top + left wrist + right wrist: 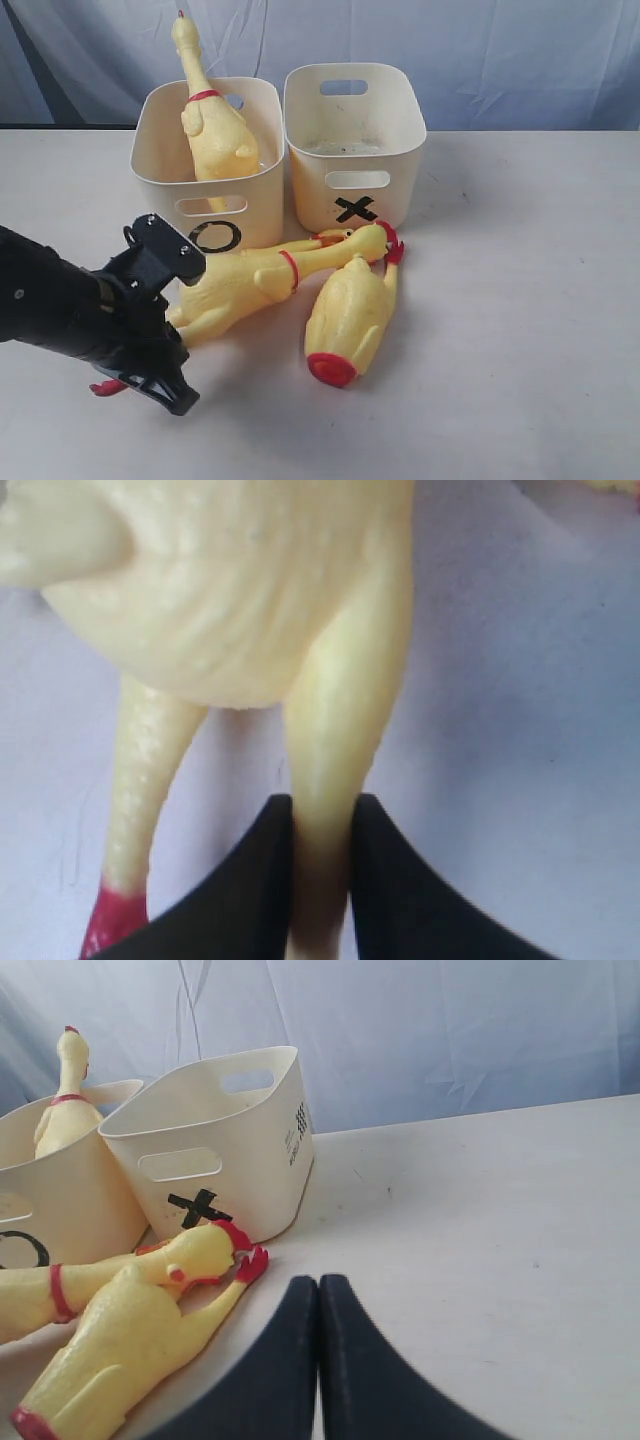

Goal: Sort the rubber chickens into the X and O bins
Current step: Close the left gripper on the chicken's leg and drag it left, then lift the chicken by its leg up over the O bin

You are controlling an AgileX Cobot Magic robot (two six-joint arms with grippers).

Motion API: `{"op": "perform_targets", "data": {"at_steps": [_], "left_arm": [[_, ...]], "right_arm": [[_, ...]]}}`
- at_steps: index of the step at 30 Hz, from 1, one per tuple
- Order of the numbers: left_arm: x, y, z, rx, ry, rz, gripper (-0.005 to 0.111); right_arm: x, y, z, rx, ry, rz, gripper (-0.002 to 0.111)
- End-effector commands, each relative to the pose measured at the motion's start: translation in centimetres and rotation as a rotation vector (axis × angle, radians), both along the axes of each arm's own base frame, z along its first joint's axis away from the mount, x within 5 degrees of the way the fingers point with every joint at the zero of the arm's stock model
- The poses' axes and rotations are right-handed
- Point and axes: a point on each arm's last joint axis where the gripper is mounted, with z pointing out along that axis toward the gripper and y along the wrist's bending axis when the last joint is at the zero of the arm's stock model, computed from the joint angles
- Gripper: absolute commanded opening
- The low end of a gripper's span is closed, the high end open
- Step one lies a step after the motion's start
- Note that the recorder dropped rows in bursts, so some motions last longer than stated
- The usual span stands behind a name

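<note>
A long rubber chicken (pixel 250 282) with a red neck band lies on the table in front of the bins. My left gripper (pixel 322 805) is shut on one of its yellow legs (pixel 335 730); its other leg ends in a red foot (pixel 108 920). In the exterior view this gripper (pixel 172 350) sits at the chicken's tail end. A headless stubby chicken (pixel 350 315) lies beside it. Another long chicken (pixel 212 125) stands upright in the O bin (pixel 160 190). The X bin (pixel 400 170) stands to its right. My right gripper (pixel 320 1282) is shut and empty, raised over the table near the stubby chicken (pixel 110 1350).
The white table (pixel 520 300) spreads open to the right of the chickens and bins. A pale blue cloth backdrop (pixel 500 50) hangs behind the bins. My left arm (pixel 50 300) lies across the front left corner.
</note>
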Motion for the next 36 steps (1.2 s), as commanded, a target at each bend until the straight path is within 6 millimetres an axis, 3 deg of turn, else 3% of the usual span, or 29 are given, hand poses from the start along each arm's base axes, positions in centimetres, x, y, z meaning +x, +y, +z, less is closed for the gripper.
{"op": "perform_targets", "data": {"at_steps": [1,16,22,30,36], "left_arm": [[-0.6,0.4,1.7,-0.028,-0.022,0.014,0.0],[-2.2,1.4,6.9,-0.123,-0.218,-0.023,0.0],[-2.8,1.7,8.4,-0.096,-0.192,-0.07,0.0],[-3.2,0.4,10.2,-0.174,-0.152,-0.187,0.0],[-4.4,1.1,13.6,-0.241,-0.263,-0.197,0.0]], "right_arm": [[0.0,0.0,0.0,-0.001,-0.011,0.0,-0.001],[0.0,0.0,0.0,-0.001,-0.013,-0.001,-0.001],[0.0,0.0,0.0,-0.001,-0.013,-0.001,-0.001],[0.0,0.0,0.0,-0.001,-0.013,-0.001,-0.001],[0.0,0.0,0.0,-0.001,-0.011,0.0,-0.001]]}}
